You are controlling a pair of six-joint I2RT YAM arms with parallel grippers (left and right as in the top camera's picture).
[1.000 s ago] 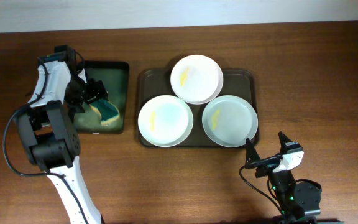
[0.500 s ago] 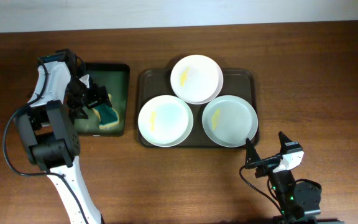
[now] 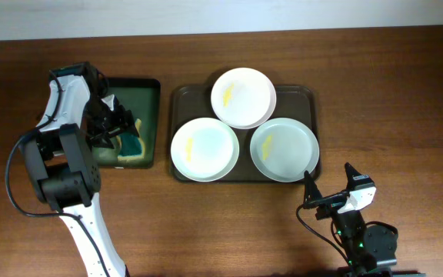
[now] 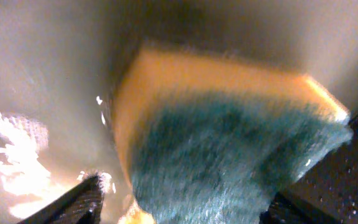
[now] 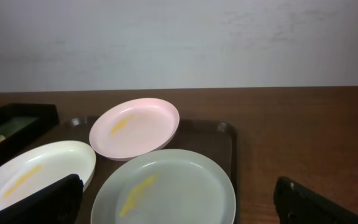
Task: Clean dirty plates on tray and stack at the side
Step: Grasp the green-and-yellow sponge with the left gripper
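Observation:
Three white plates lie on the dark tray [image 3: 308,98]: a back one [image 3: 243,96], a front left one [image 3: 204,148] and a front right one [image 3: 284,148], each with a yellow smear. My left gripper [image 3: 120,127] is down in the black basin [image 3: 149,83] and part open around a yellow sponge with a green scouring face [image 3: 134,144]; in the left wrist view the sponge [image 4: 229,124] fills the space between the fingers [image 4: 185,202]. My right gripper [image 3: 331,189] is open and empty, in front of the tray. The right wrist view shows the nearest plate [image 5: 166,186] ahead of its fingers [image 5: 179,208].
The basin holds green liquid and stands left of the tray. Bare wooden table [image 3: 391,92] lies right of the tray and along the front. In the right wrist view the tray's rim [image 5: 224,129] and the basin [image 5: 17,118] show before a pale wall.
My left gripper has shifted a little toward the front of the basin with the sponge. The right arm and the plates have not moved.

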